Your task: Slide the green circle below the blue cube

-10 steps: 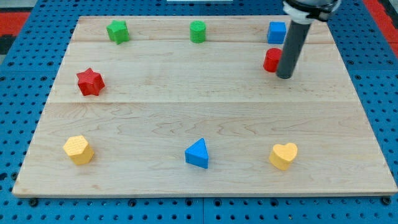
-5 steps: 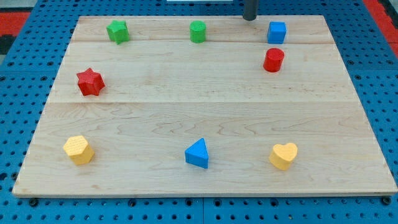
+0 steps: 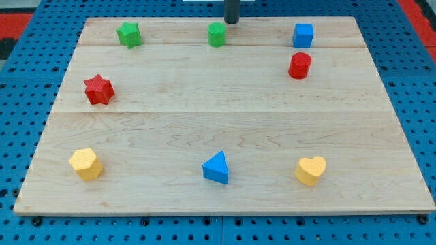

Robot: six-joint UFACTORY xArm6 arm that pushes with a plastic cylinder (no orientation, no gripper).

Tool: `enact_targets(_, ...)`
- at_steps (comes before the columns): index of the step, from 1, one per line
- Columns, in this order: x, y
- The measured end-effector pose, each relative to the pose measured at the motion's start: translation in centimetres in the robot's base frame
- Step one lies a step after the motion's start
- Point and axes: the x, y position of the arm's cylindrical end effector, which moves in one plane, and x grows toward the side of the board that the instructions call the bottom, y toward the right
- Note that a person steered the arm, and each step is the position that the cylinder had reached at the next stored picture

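The green circle (image 3: 216, 34) sits near the view's top edge of the wooden board, in the middle. The blue cube (image 3: 303, 35) sits near the top right, well to the right of the green circle. A red cylinder (image 3: 299, 65) stands just below the blue cube. My tip (image 3: 232, 22) is at the board's top edge, just above and to the right of the green circle, close to it but apart.
A green star (image 3: 129, 34) is at the top left, a red star (image 3: 99, 89) at the left. A yellow hexagon (image 3: 86, 164), a blue triangle (image 3: 216, 168) and a yellow heart (image 3: 310, 170) lie along the bottom of the board (image 3: 204, 102).
My tip has moved from beside the red cylinder up to the top edge, then left along it to just above-right of the green circle. No block has moved.
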Motion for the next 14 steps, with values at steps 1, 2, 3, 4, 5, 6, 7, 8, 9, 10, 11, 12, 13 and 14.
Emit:
enact_targets(1, 1.8, 0.0)
enact_targets(2, 3.0, 0.0)
enact_targets(3, 3.4, 0.2)
enact_targets(4, 4.6, 0.6)
enact_targets(5, 0.4, -0.1)
enact_targets(6, 0.3, -7.7)
enact_targets(7, 6.2, -7.2)
enact_targets(8, 7.3, -3.4)
enact_targets(9, 4.1, -4.9)
enact_targets(10, 5.4, -0.5)
enact_targets(11, 9.0, 4.5)
enact_targets(12, 9.4, 8.2)
enact_targets(13, 9.5, 9.2)
enact_targets(14, 8.8, 9.6)
